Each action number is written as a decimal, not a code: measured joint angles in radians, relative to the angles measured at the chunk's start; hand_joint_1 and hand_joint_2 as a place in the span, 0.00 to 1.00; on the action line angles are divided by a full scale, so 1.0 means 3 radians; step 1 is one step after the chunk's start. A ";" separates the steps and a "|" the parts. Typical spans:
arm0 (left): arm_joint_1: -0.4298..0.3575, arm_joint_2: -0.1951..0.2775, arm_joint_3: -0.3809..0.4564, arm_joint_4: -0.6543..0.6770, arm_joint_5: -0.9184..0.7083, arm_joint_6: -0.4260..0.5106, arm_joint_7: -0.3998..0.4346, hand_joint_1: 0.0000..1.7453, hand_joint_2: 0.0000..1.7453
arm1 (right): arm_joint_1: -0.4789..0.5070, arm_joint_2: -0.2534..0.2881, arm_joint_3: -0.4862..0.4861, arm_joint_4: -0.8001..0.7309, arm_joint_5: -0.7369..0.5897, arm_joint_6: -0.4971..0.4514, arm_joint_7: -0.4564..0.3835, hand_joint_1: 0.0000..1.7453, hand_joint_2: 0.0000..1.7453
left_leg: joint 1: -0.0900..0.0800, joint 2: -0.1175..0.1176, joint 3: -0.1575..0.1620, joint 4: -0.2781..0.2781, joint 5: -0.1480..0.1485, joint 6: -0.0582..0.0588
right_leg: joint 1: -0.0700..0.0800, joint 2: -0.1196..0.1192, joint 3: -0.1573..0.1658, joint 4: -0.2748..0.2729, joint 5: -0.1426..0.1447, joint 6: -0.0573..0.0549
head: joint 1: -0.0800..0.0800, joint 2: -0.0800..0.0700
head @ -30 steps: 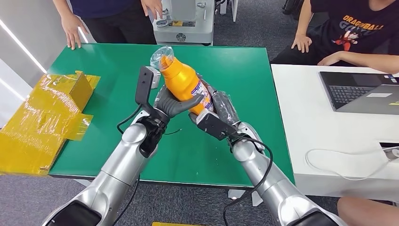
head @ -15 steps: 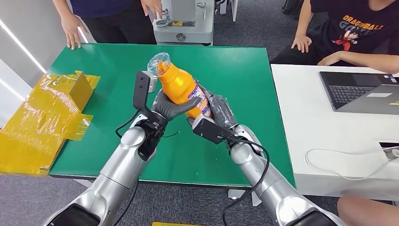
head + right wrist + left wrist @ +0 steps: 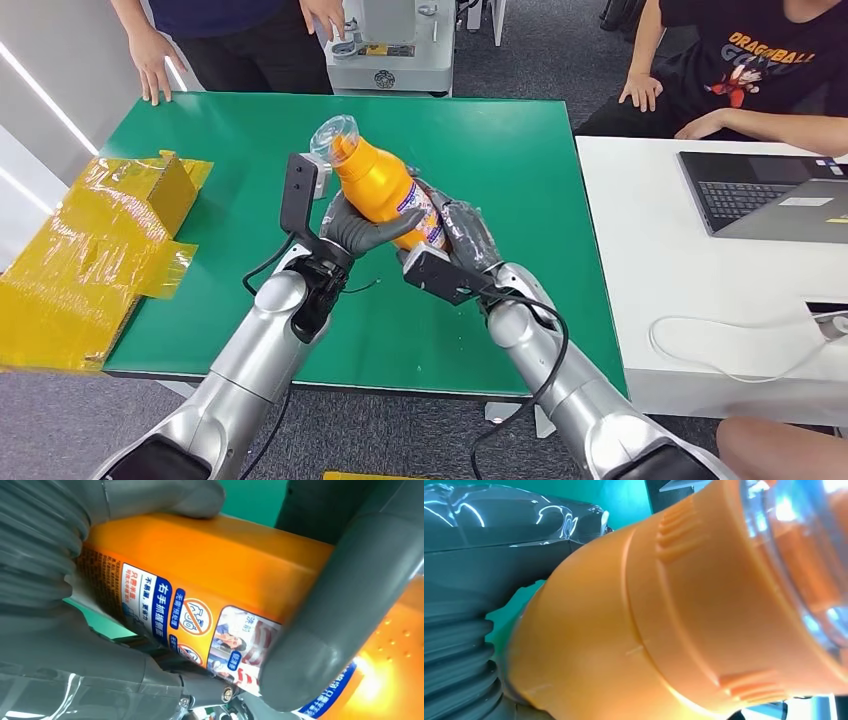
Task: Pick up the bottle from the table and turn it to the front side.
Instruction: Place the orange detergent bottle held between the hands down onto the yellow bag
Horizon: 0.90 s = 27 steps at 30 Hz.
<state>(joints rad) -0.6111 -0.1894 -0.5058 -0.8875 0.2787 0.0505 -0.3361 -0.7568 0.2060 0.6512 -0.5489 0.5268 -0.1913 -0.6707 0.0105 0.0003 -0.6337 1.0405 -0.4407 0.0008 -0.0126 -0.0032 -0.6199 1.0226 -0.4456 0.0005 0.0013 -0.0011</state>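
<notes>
From my remote seat: nearest the camera, both silver arms rise over the near edge of the green table (image 3: 500, 330). The right hand (image 3: 462, 240) grips the lower body of the orange bottle (image 3: 385, 187); in the right wrist view the left hand's grey thumb lies over the printed label (image 3: 170, 615). The left hand (image 3: 360, 225) holds the bottle's middle from beneath. The bottle is held above the table's centre, tilted, its clear cap (image 3: 333, 134) pointing up and away to the left. Left of the table lies yellow-taped cardboard (image 3: 100, 250). To the right, a laptop (image 3: 765, 195) sits on a white desk (image 3: 650, 260). A person's hand (image 3: 152, 72) rests on the far left table corner.
</notes>
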 joint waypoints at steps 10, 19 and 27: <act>-0.0096 0.0020 0.0063 -0.0087 -0.0017 0.0058 -0.0015 0.00 1.00 | 0.0063 -0.0060 0.0000 0.0075 0.0058 -0.0005 0.0017 1.00 1.00 | 0.0000 0.0000 0.0000 0.0000 0.0000 0.0000 | 0.0000 0.0001 0.0000 0.0000 0.0000 0.0000 | 0.0000 0.0000; -0.0105 0.0020 0.0099 -0.0087 0.0004 0.0073 -0.0014 0.00 1.00 | 0.0061 -0.0064 0.0000 0.0119 0.0093 -0.0015 0.0017 1.00 1.00 | 0.0000 0.0000 -0.0001 0.0000 0.0000 0.0000 | 0.0000 0.0001 -0.0001 0.0000 0.0000 0.0000 | 0.0001 0.0000; -0.0119 0.0020 0.0119 -0.0086 0.0016 0.0075 -0.0014 1.00 1.00 | 0.0045 -0.0071 -0.0002 0.0137 0.0130 -0.0107 0.0060 1.00 1.00 | 0.0000 0.0000 -0.0001 0.0000 0.0000 0.0000 | 0.0000 0.0001 0.0000 0.0000 0.0000 0.0000 | 0.0001 0.0000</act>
<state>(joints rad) -0.6467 -0.1835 -0.4703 -0.9133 0.2833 0.0729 -0.3403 -0.7433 0.1847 0.6506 -0.5077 0.5658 -0.2234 -0.6526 0.0105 0.0003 -0.6340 1.0406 -0.4407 0.0008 -0.0126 -0.0030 -0.6200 1.0226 -0.4456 0.0005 0.0015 -0.0011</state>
